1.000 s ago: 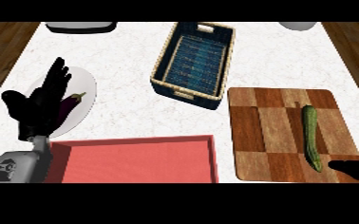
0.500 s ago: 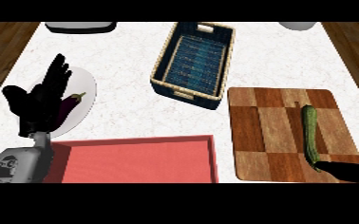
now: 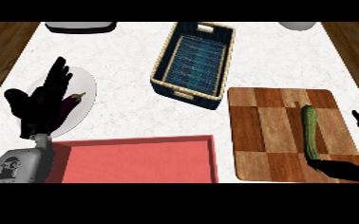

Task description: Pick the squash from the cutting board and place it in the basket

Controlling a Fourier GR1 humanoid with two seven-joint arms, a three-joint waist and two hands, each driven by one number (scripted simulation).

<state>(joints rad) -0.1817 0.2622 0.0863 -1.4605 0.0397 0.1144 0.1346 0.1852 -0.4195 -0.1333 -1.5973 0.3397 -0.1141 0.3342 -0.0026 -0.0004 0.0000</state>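
Your right hand (image 3: 341, 168) reaches the squash's (image 3: 310, 132) near end at the cutting board's (image 3: 266, 137) front-right corner; I cannot tell its finger state. Your left hand (image 3: 42, 102) rests spread, fingers up, at the desk's left edge. One basket (image 3: 166, 71).

Below me, white marble-patterned counter (image 3: 133, 52) with faint grey veining fills most of the view. Brown wooden floor (image 3: 15, 35) shows past the counter's far-left edge, and again at the far right (image 3: 345, 33). At the far edge, left: a grey object with a dark underside (image 3: 80, 26), cut off by the view. At the far edge, right: a pale rounded object (image 3: 300, 25), also cut off. Light even, shadows soft.
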